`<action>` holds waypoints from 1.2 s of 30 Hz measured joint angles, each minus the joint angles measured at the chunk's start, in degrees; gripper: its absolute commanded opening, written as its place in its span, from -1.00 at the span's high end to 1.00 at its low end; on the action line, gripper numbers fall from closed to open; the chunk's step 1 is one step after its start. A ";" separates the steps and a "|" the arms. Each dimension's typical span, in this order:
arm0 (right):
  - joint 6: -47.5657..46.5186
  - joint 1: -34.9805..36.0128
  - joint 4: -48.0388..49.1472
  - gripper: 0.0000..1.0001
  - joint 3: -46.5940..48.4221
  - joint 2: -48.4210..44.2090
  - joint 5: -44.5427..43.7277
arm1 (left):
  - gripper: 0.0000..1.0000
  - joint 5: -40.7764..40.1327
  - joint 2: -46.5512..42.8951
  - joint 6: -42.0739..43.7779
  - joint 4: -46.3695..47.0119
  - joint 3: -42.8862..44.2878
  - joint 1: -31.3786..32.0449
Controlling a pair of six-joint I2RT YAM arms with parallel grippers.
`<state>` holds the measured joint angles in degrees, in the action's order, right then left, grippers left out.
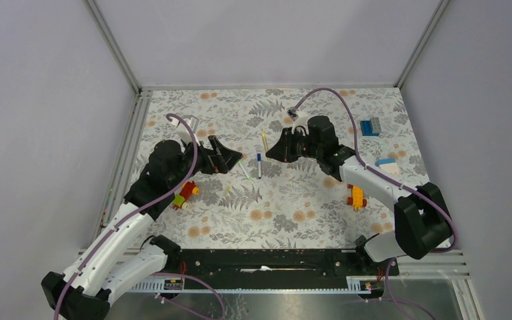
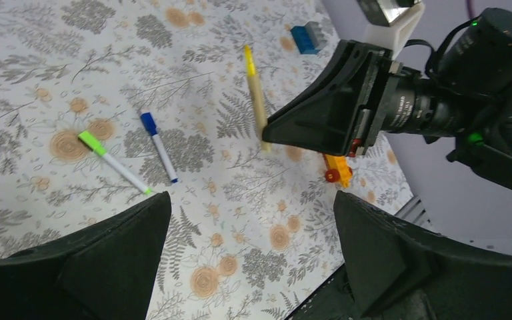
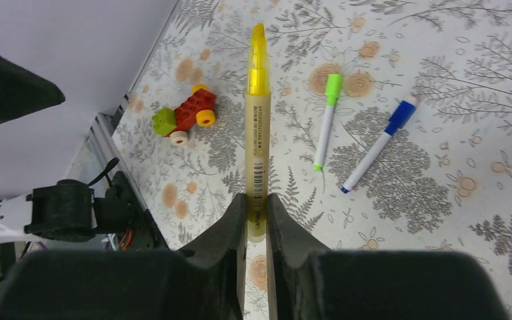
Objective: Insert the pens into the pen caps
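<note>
top view: the left gripper point(image 1: 224, 157) has its jaws spread wide with nothing between them, high over the floral table point(image 1: 293, 220). the right gripper point(image 1: 271, 152) faces it from the other side and is pinched on the yellow pen point(image 1: 265, 141), which sticks out past its fingertips. in the gap between the two tools the green pen point(image 1: 245, 171) and the blue pen point(image 1: 259, 165) lie flat on the table, near each other but not touching. a toy car point(image 1: 185, 194) sits back beside the left gripper's wrist, an orange brick toy point(image 1: 356, 197) is back by the right forearm, and a blue brick point(image 1: 371, 127) is out behind the right gripper.

left wrist: the left gripper's two dark fingers sit far apart, nothing in the gap. ahead and to their left are the two white-barrelled pens, the green cap point(image 2: 92, 141) and blue cap point(image 2: 149, 123) on the ends farther from the fingers. ahead and a bit right, the other gripper holds the yellow pen by its near end.

right wrist: the fingers are closed tight on the tan barrel's back end, yellow tip pointing straight out ahead. to the right of the held pen lie the green pen, then the blue one. the toy car is off to its left.
</note>
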<state>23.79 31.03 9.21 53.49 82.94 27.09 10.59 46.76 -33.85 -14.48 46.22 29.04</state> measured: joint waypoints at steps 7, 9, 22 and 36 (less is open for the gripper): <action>1.31 1.22 3.85 1.00 0.02 0.00 4.22 | -0.90 2.19 0.00 -1.18 2.80 0.00 0.00; 1.77 1.70 4.48 1.00 0.02 0.00 4.68 | -0.88 2.54 0.00 -1.27 3.08 0.00 0.00; 3.72 5.44 10.67 1.00 0.00 0.26 8.20 | -0.57 8.09 2.97 -4.24 9.68 0.00 0.00; 3.93 6.36 17.31 1.00 -2.23 -1.09 11.80 | -0.19 9.81 5.92 -7.26 13.22 -0.04 0.00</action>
<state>27.73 37.39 26.52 51.27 81.84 38.89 20.40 52.69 -41.10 -1.26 46.17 29.04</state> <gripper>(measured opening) 0.169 0.616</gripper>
